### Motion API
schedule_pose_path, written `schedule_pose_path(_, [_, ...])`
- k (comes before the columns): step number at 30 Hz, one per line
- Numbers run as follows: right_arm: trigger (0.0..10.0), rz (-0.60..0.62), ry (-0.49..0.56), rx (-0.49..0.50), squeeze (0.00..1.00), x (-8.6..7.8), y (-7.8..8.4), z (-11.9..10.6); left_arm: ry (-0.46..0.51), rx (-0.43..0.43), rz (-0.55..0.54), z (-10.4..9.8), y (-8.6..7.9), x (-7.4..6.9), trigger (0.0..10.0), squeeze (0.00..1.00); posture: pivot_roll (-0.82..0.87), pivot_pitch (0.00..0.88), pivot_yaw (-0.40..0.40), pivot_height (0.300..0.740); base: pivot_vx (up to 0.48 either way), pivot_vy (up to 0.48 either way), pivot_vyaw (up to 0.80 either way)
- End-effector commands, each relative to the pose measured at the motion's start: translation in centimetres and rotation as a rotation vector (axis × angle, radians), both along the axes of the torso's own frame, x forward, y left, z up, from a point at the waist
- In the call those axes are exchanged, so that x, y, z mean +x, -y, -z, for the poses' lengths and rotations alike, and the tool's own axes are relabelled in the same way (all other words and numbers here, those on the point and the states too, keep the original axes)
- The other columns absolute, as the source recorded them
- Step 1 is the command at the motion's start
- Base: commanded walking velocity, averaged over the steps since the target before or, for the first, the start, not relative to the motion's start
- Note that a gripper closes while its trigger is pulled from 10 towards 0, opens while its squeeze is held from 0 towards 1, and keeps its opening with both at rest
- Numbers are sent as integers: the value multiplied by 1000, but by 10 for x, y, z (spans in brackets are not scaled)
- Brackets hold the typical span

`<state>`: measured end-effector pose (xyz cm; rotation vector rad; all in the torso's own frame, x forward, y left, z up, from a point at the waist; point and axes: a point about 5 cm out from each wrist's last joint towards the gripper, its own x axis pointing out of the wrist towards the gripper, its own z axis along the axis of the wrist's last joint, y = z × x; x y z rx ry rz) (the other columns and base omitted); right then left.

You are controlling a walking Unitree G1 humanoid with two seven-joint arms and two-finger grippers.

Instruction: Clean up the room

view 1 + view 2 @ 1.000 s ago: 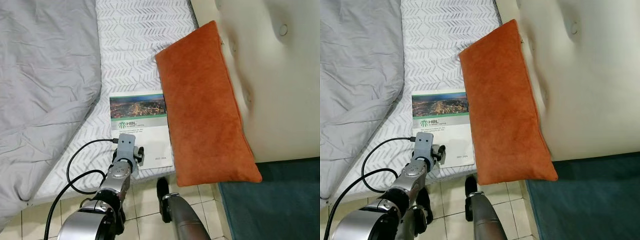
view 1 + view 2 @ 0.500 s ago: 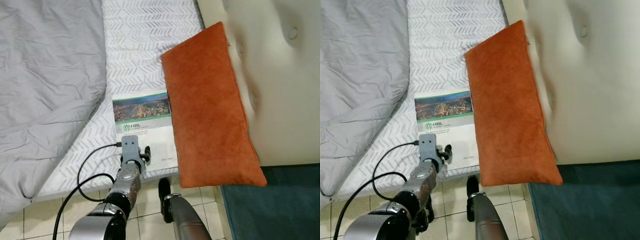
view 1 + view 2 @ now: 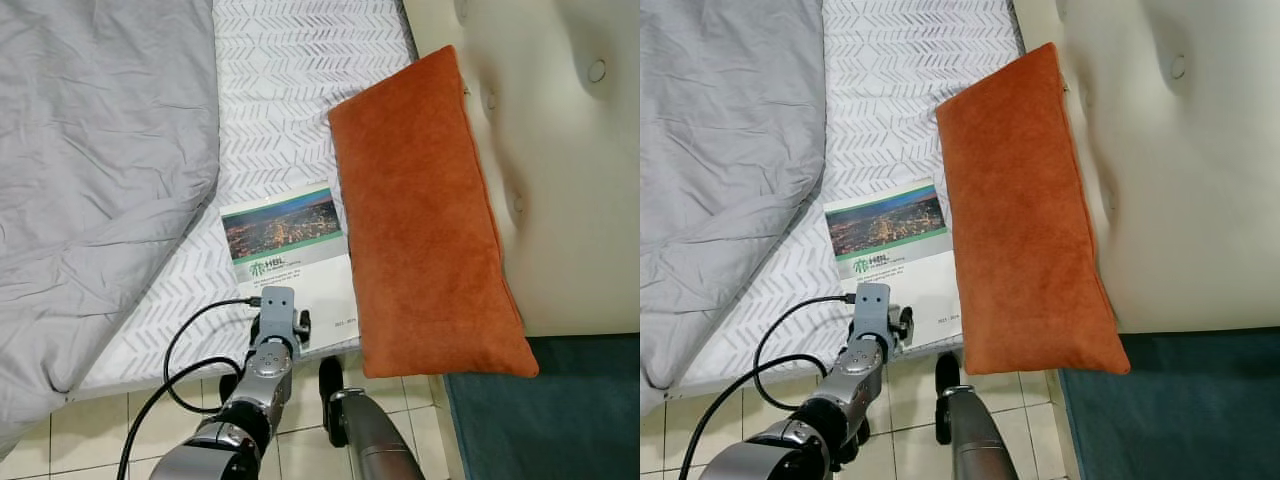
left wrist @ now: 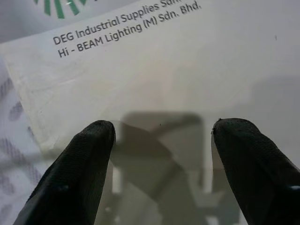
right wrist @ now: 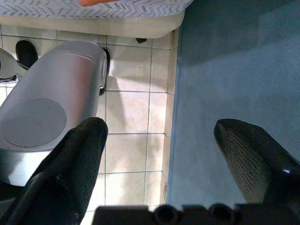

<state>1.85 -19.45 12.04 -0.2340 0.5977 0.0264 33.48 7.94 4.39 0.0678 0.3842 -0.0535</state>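
Note:
A white booklet [image 3: 290,255] with a city photo and green logo lies flat on the patterned mattress [image 3: 290,90], near its side edge. My left gripper [image 4: 161,129] hovers close over the booklet's white lower part [image 4: 178,70], open, both black fingers [image 4: 79,159] spread with nothing between them. An orange cushion [image 3: 425,230] lies beside the booklet, against the cream headboard [image 3: 560,150]. My right gripper [image 5: 159,129] hangs open over the tiled floor [image 5: 126,117], beside the bed.
A rumpled grey blanket [image 3: 90,170] covers the left of the bed. A black cable [image 3: 185,340] loops off my left arm over the mattress edge. A teal rug [image 3: 540,410] lies on the floor to the right, below the headboard.
The whole view has shifted and turned a little, so the camera moved. My left gripper stays over the booklet's near end, the arm drawn back slightly. The right arm still hangs.

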Motion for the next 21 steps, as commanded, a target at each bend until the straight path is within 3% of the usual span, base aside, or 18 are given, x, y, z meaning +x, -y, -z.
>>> schedule_pose_path(1, [10000, 13, -57, -8, 0, -6, 3, 10, -90, 78, 21, 23, -8, -16, 10000, 0, -453, 654, -159, 740, 0, 0, 0])
schedule_pose_path(4, [10000, 12, -45, -2, 0, -3, 1, 11, -13, 141, 30, 8, -20, -3, 10000, 0, -438, 643, -151, 740, 0, 0, 0])
schedule_pose_path(8, [10000, 11, -37, 1, 0, 0, 1, 13, 20, 145, 2, -1, -31, 6, 10000, 0, -430, 645, -151, 740, 0, 0, 0])
schedule_pose_path(12, [10000, 10, -35, 2, 0, 1, 1, 14, 38, 174, 21, -5, -32, 9, 10000, 0, -430, 646, -152, 740, 0, 0, 0])
schedule_pose_path(15, [10000, 7, -37, 1, 0, 2, 2, 15, 38, 156, 36, -7, -28, 10, 10000, 0, -426, 644, -151, 740, 0, 0, 0])
schedule_pose_path(21, [10000, -3, -35, -6, 0, 4, 3, 15, 30, 66, 88, -6, 2, 5, 10000, 0, -433, 636, -159, 740, 0, 0, 0])
